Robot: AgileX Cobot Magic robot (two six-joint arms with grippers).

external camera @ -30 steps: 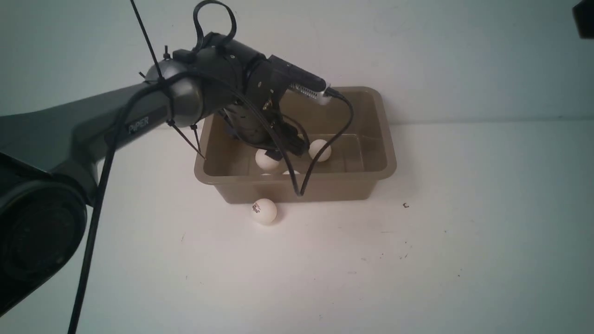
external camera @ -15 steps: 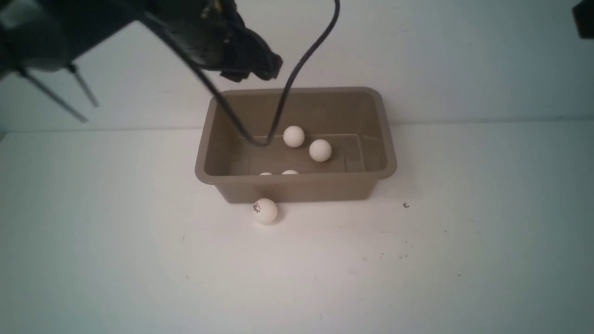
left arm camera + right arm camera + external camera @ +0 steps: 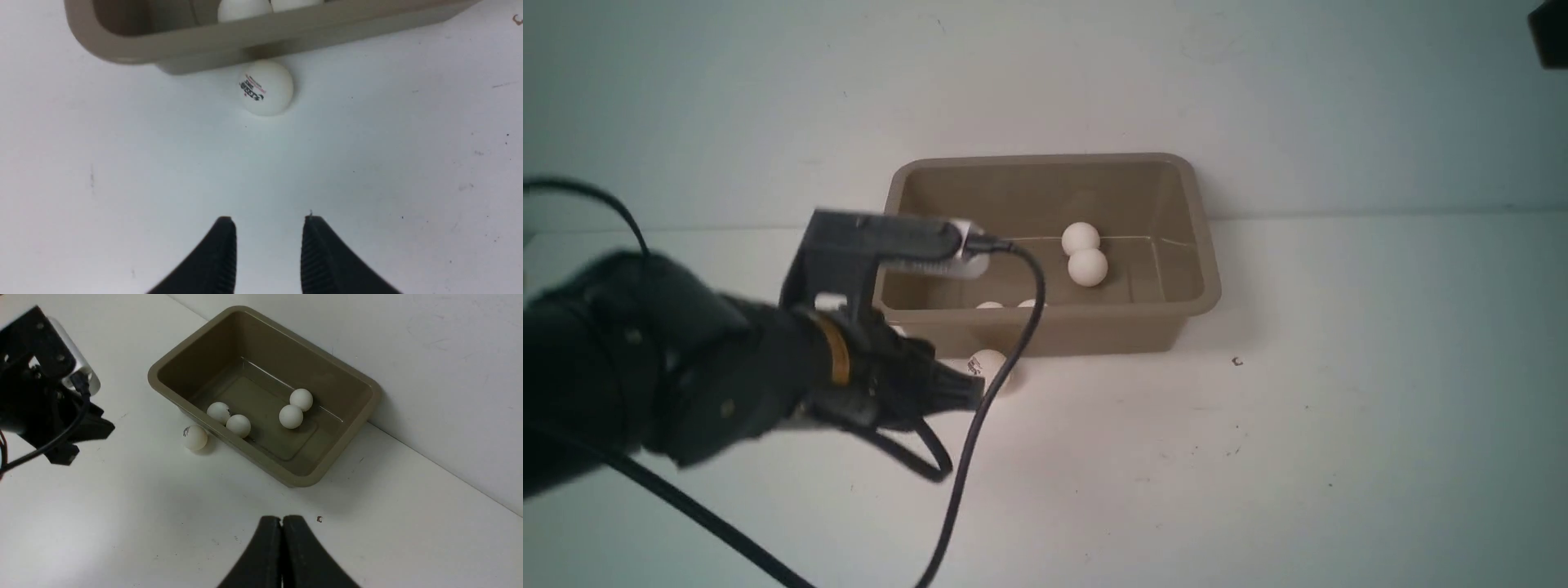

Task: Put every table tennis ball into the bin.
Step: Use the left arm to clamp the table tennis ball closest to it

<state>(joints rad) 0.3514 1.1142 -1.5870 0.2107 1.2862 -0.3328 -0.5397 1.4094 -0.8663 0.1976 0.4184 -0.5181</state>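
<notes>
In the front view, you have one table tennis ball on the white table, just left of the frame's centre and below it, close to the near side of the bin; its dark printed logo shows. Your other four balls are inside the bin, which fills the upper middle of the frame: the far ball and its neighbour touch right of centre, while two more, the logo ball and the plain ball, lie by the near wall, mostly hidden behind the rim. Your left gripper reaches in from the left edge of the front view, beside the outside ball; its fingers stand apart with nothing between them. Your right gripper is shut and empty, and only a dark piece of hardware shows at the frame's upper right corner.
</notes>
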